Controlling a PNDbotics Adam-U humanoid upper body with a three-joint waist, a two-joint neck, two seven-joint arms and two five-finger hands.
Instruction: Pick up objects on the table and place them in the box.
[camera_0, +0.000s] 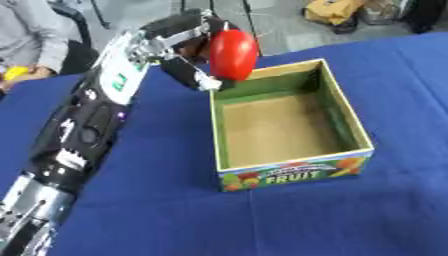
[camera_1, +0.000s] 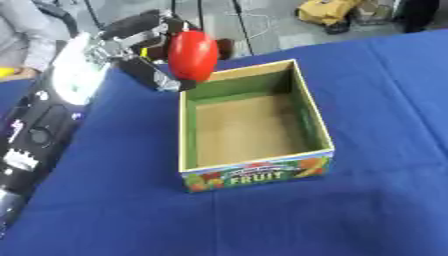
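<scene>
Left arm (camera_0: 83, 130) enters from the lower left corner and runs up along the left side over the blue cloth of the counter (camera_0: 157, 200); black shell, silver joints near the bottom edge, a white panel with a green mark close to the wrist. Box (camera_0: 297, 172) sits on the counter to the right of the arm and nearer than the robot hand: open top, green inner walls, bare brown floor, nothing seen inside it. The near outer wall carries fruit pictures and the word FRUIT. Left robot hand (camera_0: 188, 40) is at the far end of the arm, raised off the counter, beside and just beyond the box's far left corner. Its fingers are curled round a red, smooth, egg-shaped fruit (camera_0: 234, 54), one dark finger across the top of it and another, with a pale tip, under its lower left side. The fruit hangs on the right side of the robot hand, long axis roughly upright, its lower end in front of the far left rim of the box; whether it touches the rim, cannot tell. In the right eye view the fruit sits likewise just above that far left corner. Right robot hand shows in neither view. Beyond the robot hand the counter ends at a grey floor; a yellow bag (camera_0: 332, 10) lies there, well off to the right of the hand.
</scene>
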